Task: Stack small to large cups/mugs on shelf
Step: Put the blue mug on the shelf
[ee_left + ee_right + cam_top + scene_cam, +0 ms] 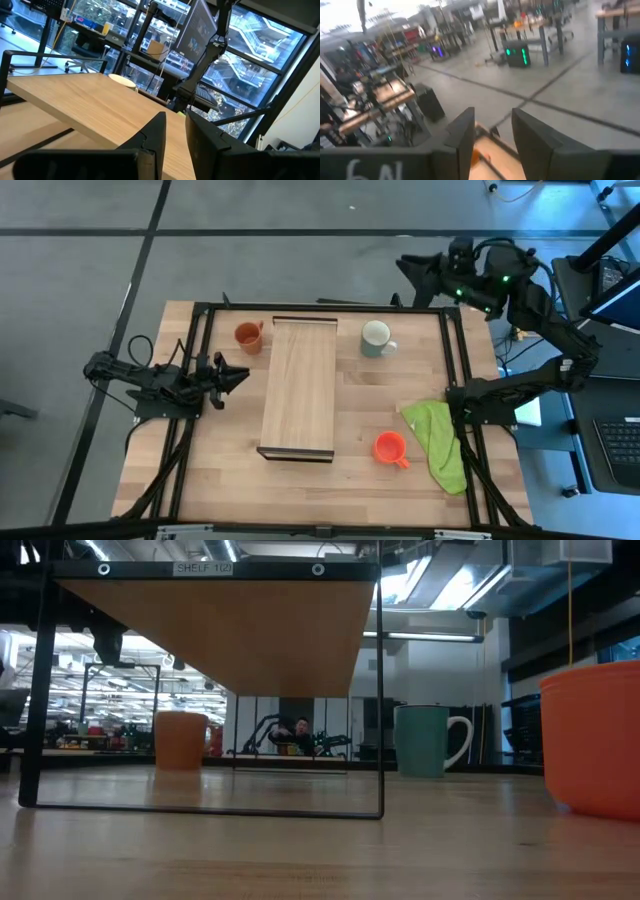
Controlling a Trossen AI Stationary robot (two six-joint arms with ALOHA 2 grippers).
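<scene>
The shelf is a long light-wood plank raised on a thin black frame in the middle of the table. Three mugs stand on their bases on the tabletop. The brownish-orange mug is by the shelf's far left corner. The teal-green mug is by its far right corner. The small orange-red mug is near its near right corner. My left gripper hovers left of the shelf, pointing at it, its fingers a narrow gap apart. My right gripper is open beyond the table's far edge.
A green cloth lies crumpled on the table's right side, next to the orange-red mug. The right arm's base stands at the right edge. In the low view the orange-red mug looms close on the right. Black frame rails border the tabletop.
</scene>
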